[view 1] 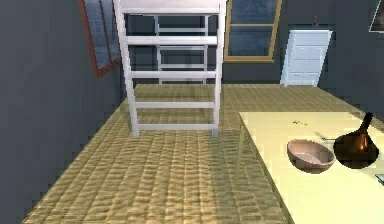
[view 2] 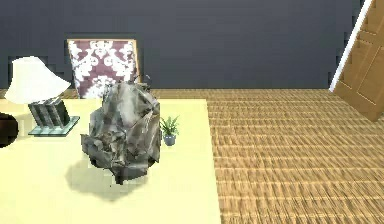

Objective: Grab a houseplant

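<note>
Plant (view 2: 170,129): small and green in a little pot, on the yellow table (view 2: 170,195), just beside the big grey rock (view 2: 122,135), toward the arm side view's right.
Gripper: cannot tell the state.
Rock: tall and lumpy, much bigger than the plant; easy to bump on a reach for the plant, and a bump there could shove the plant over.
Plant danger: looks light and thin, so could tip or slide toward the table edge after a clumsy poke.
Lamp (view 2: 35,78): white shade, farther along the table near the patterned chair (view 2: 103,65); well apart from the plant, so probably safe.
Bowl (view 1: 310,154) and dark vase (view 1: 358,145): near each other on the table in the forward view; could get knocked by a turn too close to the table.
Hard to see: plant leaves too tiny to count; little green bits (view 1: 299,123) on the table in the forward view, too small to name.
Cut off: dark round thing (view 2: 5,128) at the arm side view's left edge, maybe the vase.
Hidden: far side of the rock.
</note>
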### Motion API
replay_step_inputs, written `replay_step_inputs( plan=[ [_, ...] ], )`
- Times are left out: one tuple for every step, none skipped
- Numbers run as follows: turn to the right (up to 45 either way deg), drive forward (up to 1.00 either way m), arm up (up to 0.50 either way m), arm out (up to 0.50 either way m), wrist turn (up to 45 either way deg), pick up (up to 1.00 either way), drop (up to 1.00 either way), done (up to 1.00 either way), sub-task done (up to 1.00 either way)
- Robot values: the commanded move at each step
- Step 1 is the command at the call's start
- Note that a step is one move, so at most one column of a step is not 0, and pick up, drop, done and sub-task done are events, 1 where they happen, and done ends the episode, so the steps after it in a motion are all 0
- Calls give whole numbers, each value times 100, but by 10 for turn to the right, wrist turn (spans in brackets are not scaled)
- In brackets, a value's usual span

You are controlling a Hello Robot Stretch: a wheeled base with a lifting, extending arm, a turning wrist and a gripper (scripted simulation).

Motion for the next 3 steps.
replay_step_inputs(
  plan=[
    [0,0,50,0,0,0,0,0,0],
    [0,0,32,0,0,0,0,0,0],
    [0,0,0,48,0,0,0,0,0]
  ],
)
